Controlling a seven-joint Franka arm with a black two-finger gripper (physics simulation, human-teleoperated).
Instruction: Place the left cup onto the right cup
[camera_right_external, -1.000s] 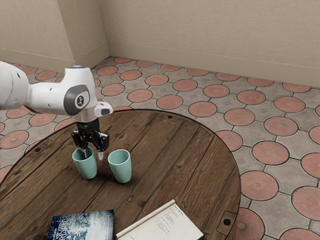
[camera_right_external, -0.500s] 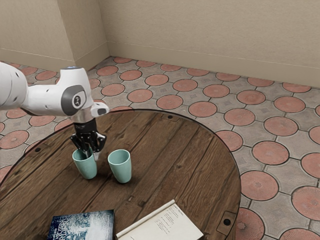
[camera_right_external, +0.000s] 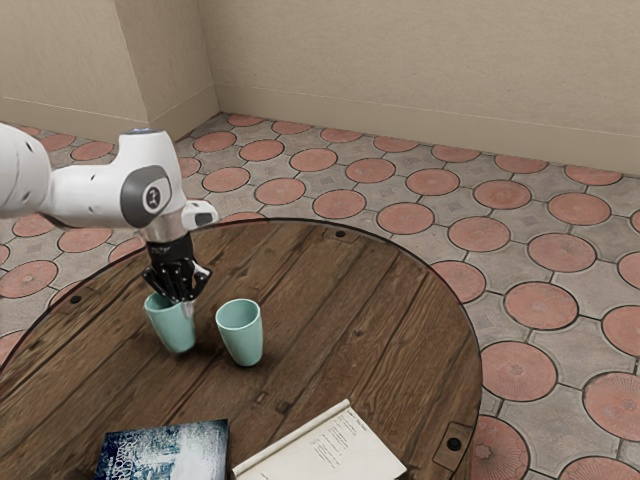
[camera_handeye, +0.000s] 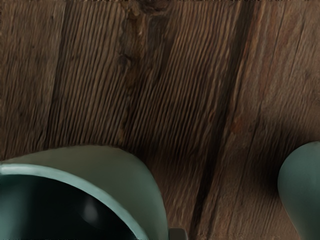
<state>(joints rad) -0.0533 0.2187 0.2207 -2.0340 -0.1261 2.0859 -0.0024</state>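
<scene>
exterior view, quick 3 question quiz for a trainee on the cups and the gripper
1. True or false: the left cup is already stacked on the right cup.
2. Which part of the left cup is the gripper at? A) its rim B) its base C) its underside
3. Fill in the blank: both cups are upright on a round ___ table.

Key: 1 false, the cups are side by side and apart; 2 A; 3 wooden.
</scene>
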